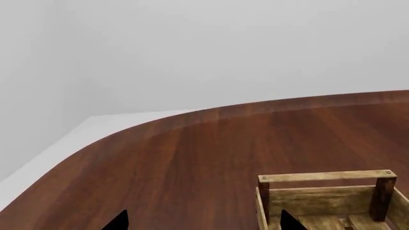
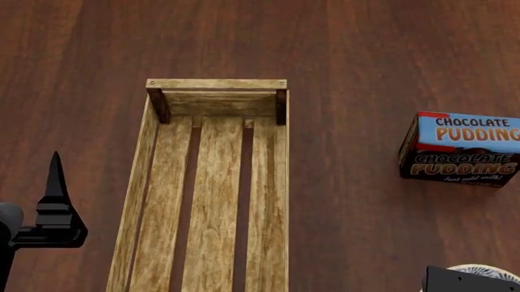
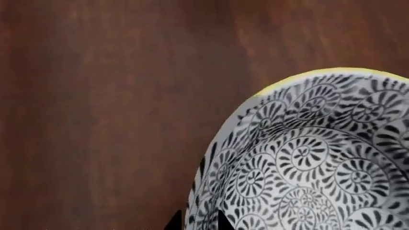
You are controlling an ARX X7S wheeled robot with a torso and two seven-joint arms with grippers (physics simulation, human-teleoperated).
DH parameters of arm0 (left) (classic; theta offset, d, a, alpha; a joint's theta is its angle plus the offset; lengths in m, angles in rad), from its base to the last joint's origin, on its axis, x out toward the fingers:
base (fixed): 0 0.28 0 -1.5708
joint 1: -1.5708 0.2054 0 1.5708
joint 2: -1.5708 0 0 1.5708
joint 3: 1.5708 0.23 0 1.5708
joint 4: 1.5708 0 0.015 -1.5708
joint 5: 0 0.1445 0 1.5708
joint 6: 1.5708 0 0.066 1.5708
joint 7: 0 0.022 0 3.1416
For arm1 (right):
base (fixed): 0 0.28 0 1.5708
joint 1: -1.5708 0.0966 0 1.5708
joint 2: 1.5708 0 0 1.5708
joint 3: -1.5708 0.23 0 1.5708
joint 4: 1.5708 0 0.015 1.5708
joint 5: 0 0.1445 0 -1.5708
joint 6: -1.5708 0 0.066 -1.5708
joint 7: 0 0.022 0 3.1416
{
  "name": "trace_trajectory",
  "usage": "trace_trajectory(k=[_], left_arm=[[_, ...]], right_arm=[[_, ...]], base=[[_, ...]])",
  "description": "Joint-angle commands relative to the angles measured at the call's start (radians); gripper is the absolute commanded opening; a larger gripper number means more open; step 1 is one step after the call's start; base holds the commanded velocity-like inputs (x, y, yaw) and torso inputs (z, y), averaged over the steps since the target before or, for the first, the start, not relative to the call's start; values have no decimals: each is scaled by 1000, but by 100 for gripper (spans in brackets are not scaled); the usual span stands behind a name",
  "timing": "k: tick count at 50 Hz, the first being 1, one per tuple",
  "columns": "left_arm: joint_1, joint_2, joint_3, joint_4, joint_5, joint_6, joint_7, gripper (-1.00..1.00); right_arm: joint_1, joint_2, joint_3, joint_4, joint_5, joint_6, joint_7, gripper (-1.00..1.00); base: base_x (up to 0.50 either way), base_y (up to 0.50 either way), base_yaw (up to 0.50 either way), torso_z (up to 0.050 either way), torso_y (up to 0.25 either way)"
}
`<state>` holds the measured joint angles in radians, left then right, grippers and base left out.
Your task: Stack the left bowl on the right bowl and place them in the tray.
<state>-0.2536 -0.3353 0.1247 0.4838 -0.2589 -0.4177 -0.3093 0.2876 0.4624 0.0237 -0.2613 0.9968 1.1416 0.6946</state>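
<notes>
The tray [image 2: 213, 176], a long light-wood crate with a slatted bottom, lies empty in the middle of the head view; one end of the tray [image 1: 326, 196] shows in the left wrist view. My left gripper [image 1: 204, 223] hangs open beside the tray's left side with nothing between its fingers [image 2: 55, 176]. A bowl [image 3: 319, 158] with black-and-white swirls fills the right wrist view, with a yellow edge [image 3: 307, 74] along its far rim. My right gripper [image 3: 198, 223] is shut on that bowl's rim, one finger inside and one outside. Only a sliver of the bowl [image 2: 483, 268] shows in the head view.
A blue-and-black chocolate pudding box [image 2: 461, 149] stands on the dark wood table [image 2: 357, 67], right of the tray. The table's curved edge [image 1: 128, 132] runs beyond the left gripper. A black part of my right arm [image 2: 463, 281] sits at the bottom right.
</notes>
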Motion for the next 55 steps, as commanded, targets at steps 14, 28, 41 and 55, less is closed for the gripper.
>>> trace_trajectory(k=[14,28,41,55], left_arm=[[1,-7,-1,7,-9,-3,-9,100],[1,-11,-3,13,-15,-4,-14,100],[-2,-14,-10,14,-25,-8,-20,100],[-3,-17,-13,10,-30,-4,-23,100]], right_arm=[[98,24,89,-288,286,181,267,-100],[202,51,125,-350,550,261,511,-100],[272,122,99,-371,750,237,693,-100],[390,213,-7,-342,905,189,836,-100]], base=[[0,0,1,0,0],[0,0,0,0,0],[0,0,0,0,0],[0,0,0,0,0]])
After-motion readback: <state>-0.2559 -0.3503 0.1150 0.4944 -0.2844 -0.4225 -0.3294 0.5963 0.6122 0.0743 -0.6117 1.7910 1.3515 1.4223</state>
